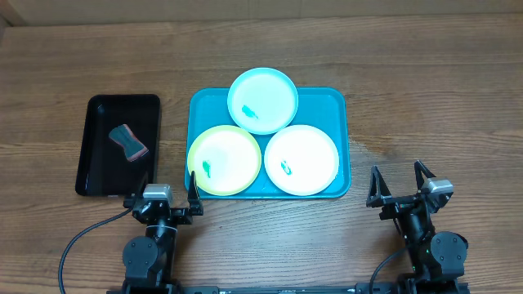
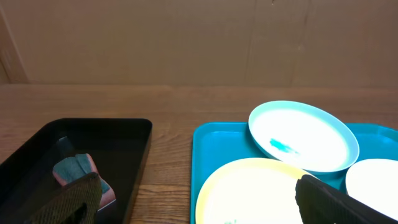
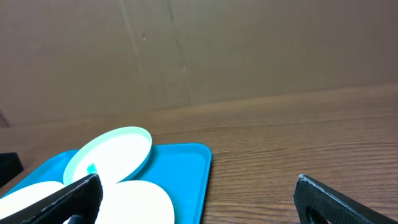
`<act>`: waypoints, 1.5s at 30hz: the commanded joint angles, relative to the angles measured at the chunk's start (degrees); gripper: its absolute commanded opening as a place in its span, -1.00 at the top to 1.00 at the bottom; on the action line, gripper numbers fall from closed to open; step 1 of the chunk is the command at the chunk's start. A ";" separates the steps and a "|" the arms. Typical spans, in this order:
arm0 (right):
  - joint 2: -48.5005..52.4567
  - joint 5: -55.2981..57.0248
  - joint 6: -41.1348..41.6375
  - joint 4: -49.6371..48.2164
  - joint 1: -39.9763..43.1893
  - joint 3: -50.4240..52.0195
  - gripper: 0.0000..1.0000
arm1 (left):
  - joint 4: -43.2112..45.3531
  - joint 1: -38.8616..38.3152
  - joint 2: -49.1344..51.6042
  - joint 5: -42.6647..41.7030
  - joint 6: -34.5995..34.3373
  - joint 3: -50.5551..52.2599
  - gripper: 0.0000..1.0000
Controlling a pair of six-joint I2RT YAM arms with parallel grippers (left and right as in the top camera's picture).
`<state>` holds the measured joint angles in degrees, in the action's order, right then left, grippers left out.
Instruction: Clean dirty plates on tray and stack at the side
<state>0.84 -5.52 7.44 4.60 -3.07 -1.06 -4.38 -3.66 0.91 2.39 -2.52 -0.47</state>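
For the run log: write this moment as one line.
left gripper: open, empty | right gripper: open, empty | light blue plate, yellow-green plate, white plate: smudged, on tray | sponge: in black tray

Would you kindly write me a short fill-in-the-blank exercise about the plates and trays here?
The turquoise tray holds ___ plates.
The sponge lies in the ___ tray.
The plate nearest the right claw is ___.
That claw and the left claw are both ___.
Missing words: three; black; white; open.
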 commanded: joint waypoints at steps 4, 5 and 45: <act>-0.68 0.55 -0.17 -0.28 0.20 0.61 -1.00 | 0.15 0.26 -0.66 0.55 1.29 0.22 -1.00; -0.68 0.55 -0.17 -0.28 0.20 0.61 -1.00 | 0.15 0.26 -0.66 0.55 1.29 0.22 -1.00; -0.68 0.55 -0.17 -0.26 0.20 0.61 -1.00 | 26.75 0.26 -0.52 -17.55 -41.11 -3.52 -0.99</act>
<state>0.84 -5.52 7.44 4.58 -3.09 -1.06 22.57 -3.66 0.73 -14.83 -46.50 -1.28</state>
